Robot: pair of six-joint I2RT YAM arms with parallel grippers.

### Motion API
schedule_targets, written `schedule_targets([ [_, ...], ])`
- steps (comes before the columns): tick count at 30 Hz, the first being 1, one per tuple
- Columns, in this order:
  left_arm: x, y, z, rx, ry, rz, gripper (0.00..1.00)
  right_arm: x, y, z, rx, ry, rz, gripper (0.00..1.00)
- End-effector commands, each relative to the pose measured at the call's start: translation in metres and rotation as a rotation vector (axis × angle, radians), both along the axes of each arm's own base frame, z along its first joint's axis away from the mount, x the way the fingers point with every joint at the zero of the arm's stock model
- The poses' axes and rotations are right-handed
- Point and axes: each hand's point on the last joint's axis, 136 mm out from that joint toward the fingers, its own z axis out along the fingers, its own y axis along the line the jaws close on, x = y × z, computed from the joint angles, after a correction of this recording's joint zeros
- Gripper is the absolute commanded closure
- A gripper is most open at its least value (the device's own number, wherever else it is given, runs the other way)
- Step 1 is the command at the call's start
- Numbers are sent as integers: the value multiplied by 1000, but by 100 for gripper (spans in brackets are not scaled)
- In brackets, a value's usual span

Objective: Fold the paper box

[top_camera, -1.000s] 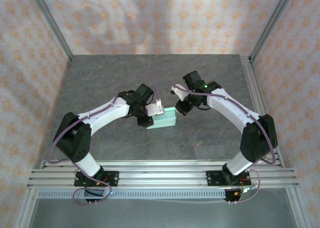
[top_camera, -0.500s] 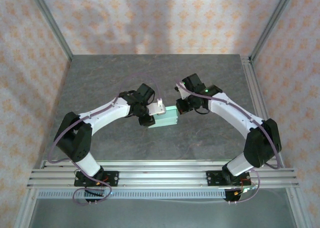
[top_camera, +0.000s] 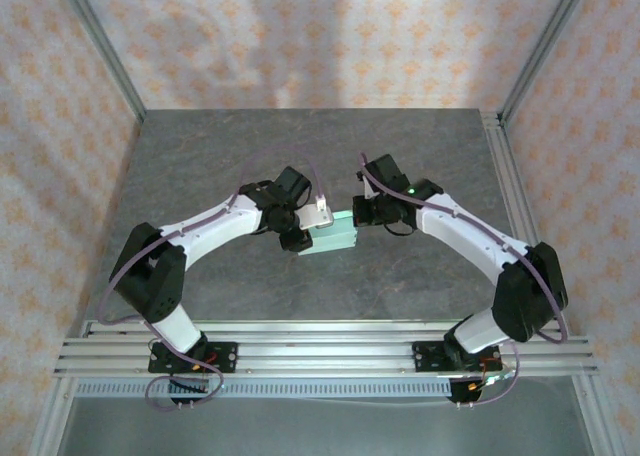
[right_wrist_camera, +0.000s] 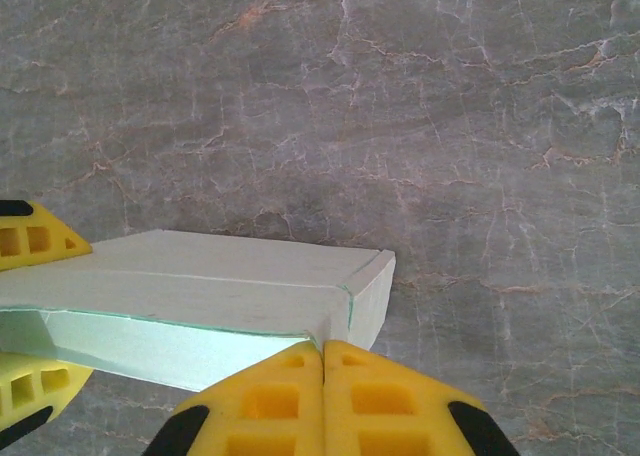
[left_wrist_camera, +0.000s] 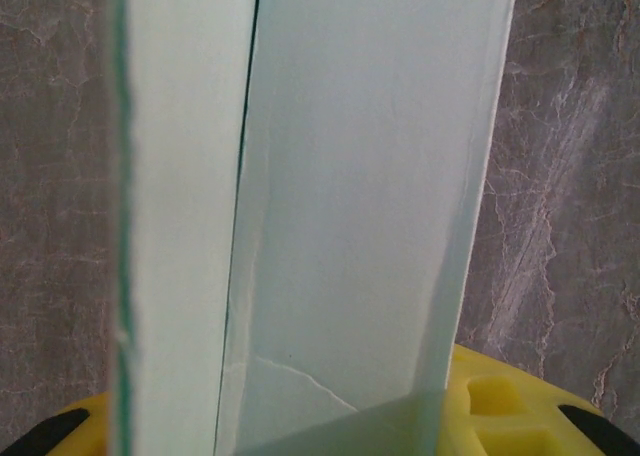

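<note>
White/blk arms (top_camera: pixel 200 226), yellow fingers (right_wrist_camera: pixel 390 401).

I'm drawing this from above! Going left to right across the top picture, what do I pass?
You pass the left arm → left pincer → paper box → right pincer → right arm.

Item: paper box (top_camera: pixel 335 238), pale mint-green, rectangular, over the grey marbled surface (top_camera: pixel 300 146). At the box's left end: left end effector (top_camera: pixel 306 228), touching. At the box's far right corner: right end effector (top_camera: pixel 358 214), touching. White arms reach in from either side of the box.
</note>
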Motion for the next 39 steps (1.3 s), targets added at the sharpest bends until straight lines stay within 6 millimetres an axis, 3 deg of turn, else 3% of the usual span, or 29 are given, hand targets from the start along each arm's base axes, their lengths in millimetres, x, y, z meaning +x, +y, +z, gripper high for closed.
schedule_targets([
  [1, -11, 13, -27, 85, 81, 24, 59, 7, -8, 9, 5, -69, -69, 100],
  [9, -8, 11, -25, 76, 79, 39, 56, 6, -13, -5, -5, -57, -118, 100],
  [15, -9, 11, -26, 81, 85, 42, 56, 7, -12, 1, 6, -75, -144, 100],
  [22, -6, 9, -23, 74, 86, 58, 53, 0, -17, -20, -37, -80, -126, 100],
  [39, -1, 4, -4, 33, 64, 117, 42, 1, -16, -12, -85, -177, -72, 100],
])
